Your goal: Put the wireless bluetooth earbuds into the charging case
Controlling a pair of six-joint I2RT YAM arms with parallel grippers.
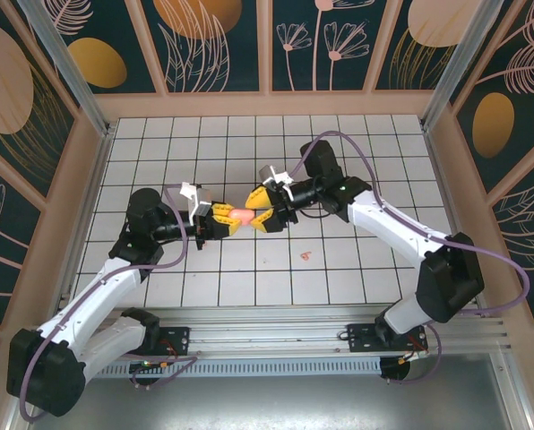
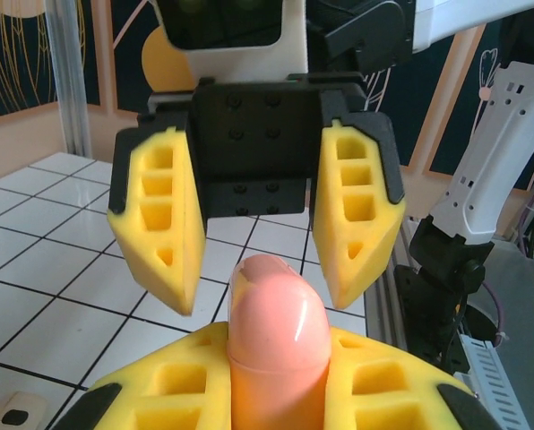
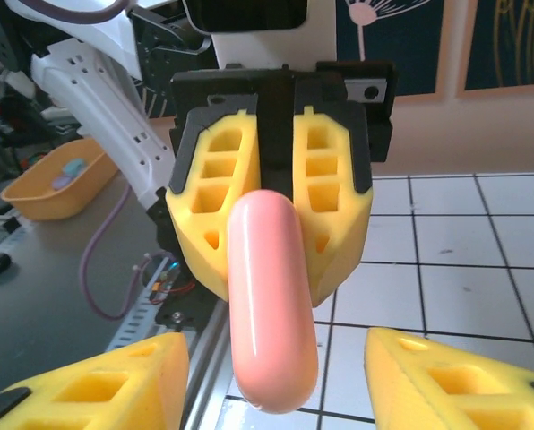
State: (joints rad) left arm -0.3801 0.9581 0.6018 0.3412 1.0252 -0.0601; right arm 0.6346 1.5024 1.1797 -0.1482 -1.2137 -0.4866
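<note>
Plainly, the pink piece was clenched in the left tool, between the right tool's parted jaws; closed off-centre, these could have knocked it loose.

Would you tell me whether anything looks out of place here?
A tiny pink bit lies loose on the table, apart from the pink piece that the left gripper holds aloft.
</note>
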